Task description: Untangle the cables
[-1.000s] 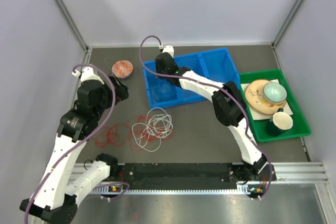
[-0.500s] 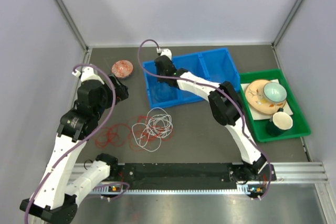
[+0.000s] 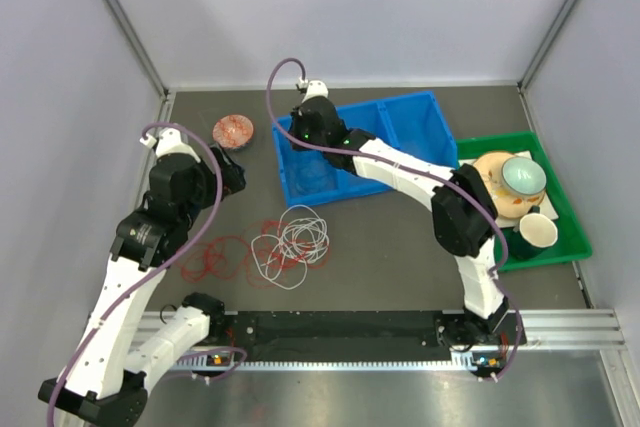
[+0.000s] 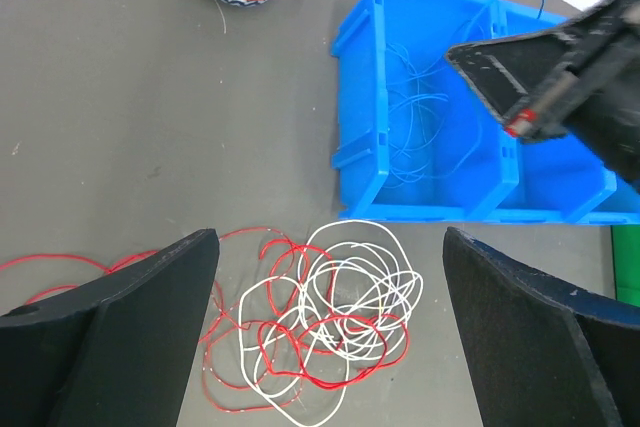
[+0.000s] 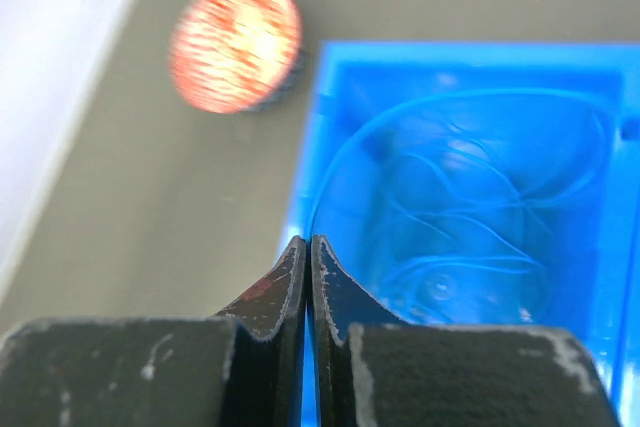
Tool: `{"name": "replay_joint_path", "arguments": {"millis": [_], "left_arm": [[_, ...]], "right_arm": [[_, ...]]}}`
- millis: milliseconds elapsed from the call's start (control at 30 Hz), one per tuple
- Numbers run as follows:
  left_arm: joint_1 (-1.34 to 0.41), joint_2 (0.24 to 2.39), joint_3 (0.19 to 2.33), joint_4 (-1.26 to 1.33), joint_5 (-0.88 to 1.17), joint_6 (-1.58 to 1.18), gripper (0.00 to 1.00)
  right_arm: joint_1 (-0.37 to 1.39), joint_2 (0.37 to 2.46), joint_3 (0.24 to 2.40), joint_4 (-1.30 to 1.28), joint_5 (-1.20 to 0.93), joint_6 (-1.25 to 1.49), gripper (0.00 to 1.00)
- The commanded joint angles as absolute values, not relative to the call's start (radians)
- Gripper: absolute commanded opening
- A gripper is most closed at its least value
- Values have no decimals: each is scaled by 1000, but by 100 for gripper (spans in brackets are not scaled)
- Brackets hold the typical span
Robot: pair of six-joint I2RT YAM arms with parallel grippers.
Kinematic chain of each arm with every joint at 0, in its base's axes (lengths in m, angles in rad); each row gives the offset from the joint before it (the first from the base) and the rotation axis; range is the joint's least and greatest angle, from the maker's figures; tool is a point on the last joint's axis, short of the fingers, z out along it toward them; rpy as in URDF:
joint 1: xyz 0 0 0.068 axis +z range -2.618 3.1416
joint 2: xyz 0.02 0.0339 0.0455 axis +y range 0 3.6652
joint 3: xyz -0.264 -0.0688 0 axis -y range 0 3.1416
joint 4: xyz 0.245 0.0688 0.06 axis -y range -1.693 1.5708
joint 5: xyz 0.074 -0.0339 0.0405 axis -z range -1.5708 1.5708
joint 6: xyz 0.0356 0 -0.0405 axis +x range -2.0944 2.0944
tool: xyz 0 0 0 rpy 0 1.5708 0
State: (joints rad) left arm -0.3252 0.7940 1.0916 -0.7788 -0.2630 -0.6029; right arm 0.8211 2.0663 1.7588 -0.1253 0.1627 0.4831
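Observation:
A tangle of white cable (image 4: 365, 282) and red cable (image 4: 330, 342) lies on the dark table, also in the top view (image 3: 292, 239). More red cable loops (image 3: 213, 257) trail to its left. A thin blue cable (image 4: 430, 117) lies coiled in the left compartment of the blue bin (image 3: 283, 187). My left gripper (image 4: 328, 239) is open wide, above and apart from the tangle; it also shows in the top view (image 3: 231, 175). My right gripper (image 5: 308, 243) is shut on the blue cable, over the bin's left compartment (image 3: 297, 135).
A red patterned bowl (image 3: 233, 130) sits left of the bin. A green tray (image 3: 562, 239) at the right holds a plate and cups. A black rail (image 3: 340, 327) runs along the near edge. Walls close in the left, back and right.
My right arm's elbow has swung to the right while its gripper stays over the bin's left compartment. The left arm and the red and white cables have not moved.

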Motion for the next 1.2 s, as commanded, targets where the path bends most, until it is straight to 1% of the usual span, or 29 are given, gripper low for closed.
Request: {"name": "replay_joint_path", "arguments": {"millis": [0,267,467,500,567,633,667,767,900,1000,1033,1133,1167], "left_arm": [[-322,767,1089,-746,-273,-594,99],[-322,744,1088,-758,-278,-588,99],[-322,733,1091,-773,-282,-583,99],[-322,733,1092,-776,-279,-581,99],[-322,735,1098,-782,-275,-581,99],[-321,732,1100,-784,-270,-580,99],[-322,732,1100,-782,-270,-580,99],[-322,726,1098,-782,-265,-583,99],[-322,715,1091,-776,-258,-591,99],[-322,712,1080,-770,-245,-594,99],[-322,710,1078,-764,-241,-591,99],[-322,719,1057,-762,-204,-580,99],[-322,719,1031,-759,-192,-578,99]], "right_arm": [[834,1962,1709,-38,101,535,0],[836,1959,1678,-17,106,549,0],[834,2029,1675,-26,158,548,0],[833,2040,1687,-59,164,542,9],[831,2065,1733,-90,173,528,31],[831,2060,1749,-100,172,519,42],[831,2050,1750,-103,173,511,56],[831,2014,1750,-113,178,494,59],[831,1944,1714,-123,181,479,61],[831,1852,1655,-121,178,477,61],[831,1823,1604,-121,175,474,62],[834,1700,1458,-120,167,466,78],[834,1663,1416,-123,170,466,89]]}}
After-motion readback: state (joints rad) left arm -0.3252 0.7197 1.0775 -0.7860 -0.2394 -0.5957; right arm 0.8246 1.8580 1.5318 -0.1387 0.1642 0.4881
